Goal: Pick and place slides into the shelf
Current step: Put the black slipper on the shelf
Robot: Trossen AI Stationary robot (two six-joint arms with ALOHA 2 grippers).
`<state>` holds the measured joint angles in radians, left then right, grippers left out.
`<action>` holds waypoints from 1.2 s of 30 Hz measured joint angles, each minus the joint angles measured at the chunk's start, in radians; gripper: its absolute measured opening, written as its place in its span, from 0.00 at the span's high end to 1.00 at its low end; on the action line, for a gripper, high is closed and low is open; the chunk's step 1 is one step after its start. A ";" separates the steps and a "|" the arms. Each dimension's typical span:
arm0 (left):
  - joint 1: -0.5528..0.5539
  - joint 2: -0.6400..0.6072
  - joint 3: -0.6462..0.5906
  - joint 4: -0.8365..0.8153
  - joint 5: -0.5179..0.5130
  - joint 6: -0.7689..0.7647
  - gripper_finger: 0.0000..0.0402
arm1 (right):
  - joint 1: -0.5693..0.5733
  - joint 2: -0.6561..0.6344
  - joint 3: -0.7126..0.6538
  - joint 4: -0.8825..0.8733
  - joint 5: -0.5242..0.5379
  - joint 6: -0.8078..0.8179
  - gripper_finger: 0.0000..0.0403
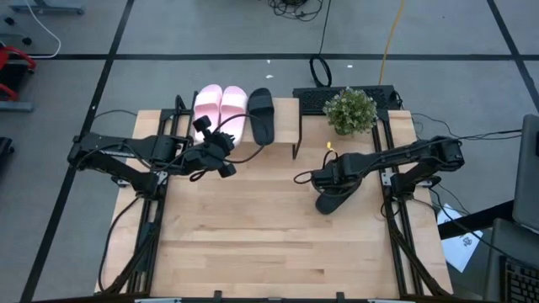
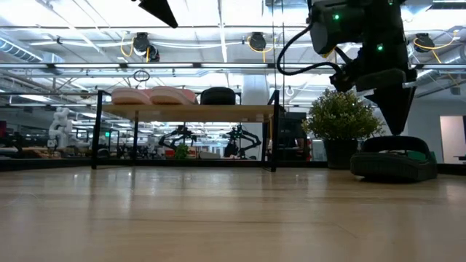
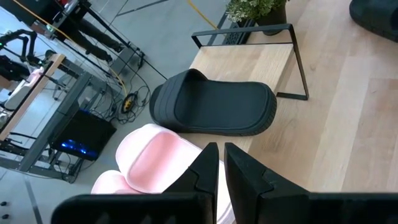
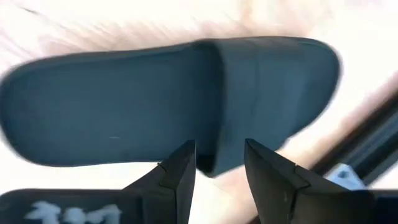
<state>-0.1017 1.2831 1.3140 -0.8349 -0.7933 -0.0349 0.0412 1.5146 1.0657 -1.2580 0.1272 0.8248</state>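
The shelf stands at the table's far edge. On its top rest two pale pink slides and one black slide, side by side. My left gripper is shut and hovers at the near end of the right-hand pink slide, beside the shelf's black slide. A second black slide lies flat on the table at the right. My right gripper is open and points down over that slide, beside its strap. My left gripper has its shut fingers right over the pink slide's near end; I cannot tell whether they touch it. My right gripper reaches down to the top of the black slide; whether its fingertips touch it, I cannot tell.
A potted plant stands to the right of the shelf, close to the right arm. A dark keyboard lies behind it at the far edge. The shelf's right end is bare wood. Broad bare tabletop spreads toward the near edge.
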 joint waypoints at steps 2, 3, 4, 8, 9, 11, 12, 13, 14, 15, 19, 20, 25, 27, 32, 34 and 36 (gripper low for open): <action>0.000 0.000 0.000 0.000 0.000 0.000 0.92 | 0.000 0.002 0.000 -0.004 0.006 0.005 0.69; 0.000 0.000 0.000 0.000 0.000 0.000 0.92 | 0.000 0.003 0.000 0.000 0.006 0.008 0.69; 0.000 0.000 0.000 0.000 0.001 -0.001 0.92 | 0.000 0.003 0.000 0.005 0.006 0.012 0.69; 0.000 0.000 0.000 0.000 0.005 -0.005 0.92 | 0.000 0.003 0.000 0.005 0.005 0.022 0.69; 0.000 0.000 0.000 0.000 0.006 -0.005 0.92 | 0.000 0.003 0.000 0.011 0.004 0.025 0.69; 0.000 0.000 0.000 0.000 0.008 -0.005 0.92 | 0.003 0.003 0.000 0.014 0.005 0.027 0.69; 0.000 0.000 0.000 0.000 0.008 -0.005 0.92 | 0.006 0.003 0.000 0.018 0.007 0.027 0.69; 0.000 0.000 0.000 0.000 0.008 -0.005 0.92 | 0.007 0.003 0.000 0.020 0.010 0.027 0.69; 0.000 0.000 0.000 0.000 0.008 -0.005 0.92 | 0.011 0.003 0.000 0.022 0.021 0.028 0.69; 0.000 0.000 0.000 0.000 0.008 -0.005 0.92 | 0.013 0.003 0.000 0.024 0.033 0.028 0.69; 0.000 0.000 0.000 0.000 0.008 -0.005 0.92 | 0.013 0.003 0.000 0.023 0.079 0.028 0.69; 0.000 0.000 0.000 0.000 0.008 -0.005 0.92 | 0.013 0.003 -0.003 0.025 0.086 0.028 0.69; 0.000 0.000 0.000 -0.001 0.009 -0.005 0.92 | 0.013 0.003 -0.045 0.038 0.081 0.044 0.69; 0.000 0.000 0.000 -0.001 0.009 -0.005 0.92 | 0.013 0.003 -0.062 0.039 0.080 0.053 0.69; 0.000 0.000 0.000 -0.001 0.009 -0.005 0.92 | 0.013 0.003 -0.094 0.038 0.087 0.073 0.69; 0.000 0.000 0.000 -0.001 0.009 -0.005 0.92 | 0.013 0.003 -0.102 0.039 0.107 0.080 0.69; 0.000 0.000 0.000 -0.002 0.009 -0.005 0.92 | 0.013 0.003 -0.110 0.038 0.128 0.081 0.69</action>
<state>-0.1017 1.2831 1.3140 -0.8364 -0.7843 -0.0402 0.0544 1.5173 0.9560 -1.2198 0.2549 0.9058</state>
